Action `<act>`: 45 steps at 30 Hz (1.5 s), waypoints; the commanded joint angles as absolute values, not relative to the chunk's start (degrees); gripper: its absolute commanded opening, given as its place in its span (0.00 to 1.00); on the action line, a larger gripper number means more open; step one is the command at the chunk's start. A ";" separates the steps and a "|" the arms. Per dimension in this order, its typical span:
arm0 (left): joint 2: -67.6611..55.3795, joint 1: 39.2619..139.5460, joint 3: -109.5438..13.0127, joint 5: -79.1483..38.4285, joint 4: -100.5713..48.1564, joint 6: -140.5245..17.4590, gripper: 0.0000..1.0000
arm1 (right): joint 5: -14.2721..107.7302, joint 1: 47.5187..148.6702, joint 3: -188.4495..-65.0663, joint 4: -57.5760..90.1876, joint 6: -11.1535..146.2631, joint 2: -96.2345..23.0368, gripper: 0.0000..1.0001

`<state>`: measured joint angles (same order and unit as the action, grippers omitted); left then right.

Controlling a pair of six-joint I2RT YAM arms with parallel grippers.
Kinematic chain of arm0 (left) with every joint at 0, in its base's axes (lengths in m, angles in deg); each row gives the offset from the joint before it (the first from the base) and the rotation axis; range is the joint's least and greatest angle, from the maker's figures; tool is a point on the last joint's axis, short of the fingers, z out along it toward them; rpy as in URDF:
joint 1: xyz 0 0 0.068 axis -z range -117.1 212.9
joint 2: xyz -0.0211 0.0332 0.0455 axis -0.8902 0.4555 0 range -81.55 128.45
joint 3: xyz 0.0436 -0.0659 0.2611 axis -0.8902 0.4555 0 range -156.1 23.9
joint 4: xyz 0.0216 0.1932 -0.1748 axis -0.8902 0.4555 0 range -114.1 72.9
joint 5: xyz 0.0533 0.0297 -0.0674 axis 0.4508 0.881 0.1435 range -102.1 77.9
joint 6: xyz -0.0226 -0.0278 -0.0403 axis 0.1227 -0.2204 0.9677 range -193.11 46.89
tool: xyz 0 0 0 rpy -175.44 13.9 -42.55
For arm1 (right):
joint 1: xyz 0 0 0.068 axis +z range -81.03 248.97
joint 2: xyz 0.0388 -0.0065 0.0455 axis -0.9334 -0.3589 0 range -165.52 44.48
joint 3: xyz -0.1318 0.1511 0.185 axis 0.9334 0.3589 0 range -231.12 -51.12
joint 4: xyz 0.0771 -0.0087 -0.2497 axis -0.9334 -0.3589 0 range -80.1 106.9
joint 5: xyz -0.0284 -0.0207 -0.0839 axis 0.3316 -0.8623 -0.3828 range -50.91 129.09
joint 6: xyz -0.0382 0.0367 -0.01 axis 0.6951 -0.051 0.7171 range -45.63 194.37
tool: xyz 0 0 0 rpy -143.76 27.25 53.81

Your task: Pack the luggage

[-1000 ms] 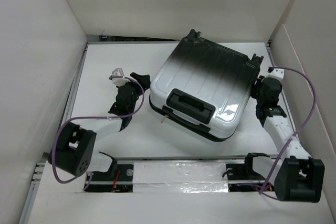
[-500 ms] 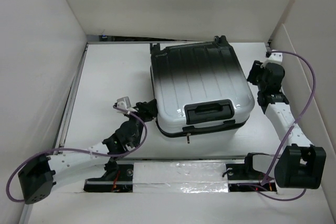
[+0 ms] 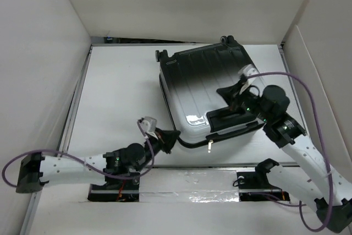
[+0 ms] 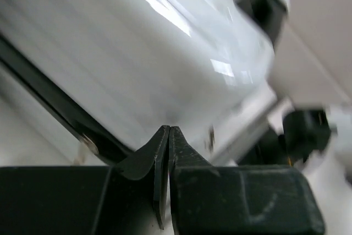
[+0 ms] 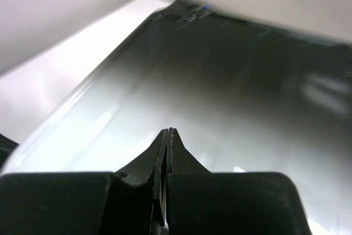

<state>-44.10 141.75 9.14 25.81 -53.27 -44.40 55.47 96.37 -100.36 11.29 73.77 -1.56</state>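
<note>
The luggage (image 3: pixel 201 83) lies flat and closed on the table, its ribbed shell fading from black at the far end to white at the near end, wheels at the back. Its black handle (image 3: pixel 231 118) faces the near edge, and a zip pull (image 3: pixel 209 146) hangs off the front seam. My left gripper (image 3: pixel 177 134) is shut with nothing in it, its tip at the luggage's near left corner by the dark seam (image 4: pixel 60 108). My right gripper (image 3: pixel 223 91) is shut and empty, hovering low over the shell (image 5: pixel 220 81) just behind the handle. The shut tips show in the wrist views (image 4: pixel 168 129) (image 5: pixel 169 131).
White walls (image 3: pixel 44 53) close in the table on the left, back and right. A taped strip (image 3: pixel 187 182) runs along the near edge between the arm bases. The right arm's purple cable (image 3: pixel 308 97) loops above the luggage's right side.
The luggage has turned and shifted, handle now towards the near right. My left arm swept to its near left corner, my right arm swung over the shell; both grippers closed.
</note>
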 commanded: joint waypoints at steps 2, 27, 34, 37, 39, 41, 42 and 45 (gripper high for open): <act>-36.13 152.78 9.49 21.99 -55.39 -43.41 0.00 | 47.19 110.16 -99.47 1.17 77.01 -0.79 0.00; -7.19 157.56 -2.02 27.01 -65.95 -34.45 0.41 | 37.33 120.92 -106.05 5.83 72.61 -23.53 0.00; -6.67 157.56 -2.37 30.79 -62.25 -29.97 0.50 | 42.60 117.48 -113.16 9.27 73.66 -29.96 0.00; -5.79 157.56 -2.99 30.35 -62.07 -29.78 0.50 | 34.30 117.48 -114.50 2.93 75.42 -25.24 0.00; -4.83 157.56 -3.78 30.44 -61.99 -30.13 0.53 | 30.75 116.87 -109.87 1.96 75.60 -16.57 0.00; -3.77 157.56 -4.48 31.14 -62.60 -30.40 0.57 | 31.26 115.12 -106.86 1.61 74.90 -11.09 0.00; -2.55 157.56 -5.53 31.49 -62.86 -30.66 0.59 | 32.05 114.50 -105.72 0.13 74.72 -8.89 0.00; 0.53 157.56 -8.60 33.33 -62.34 -31.10 0.61 | 33.81 113.97 -102.02 -2.43 73.67 -3.96 0.00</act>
<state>-1.43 157.34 -4.39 30.42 -61.45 -30.87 34.03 114.38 -104.66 1.66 73.94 -7.05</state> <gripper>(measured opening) 0.606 0.009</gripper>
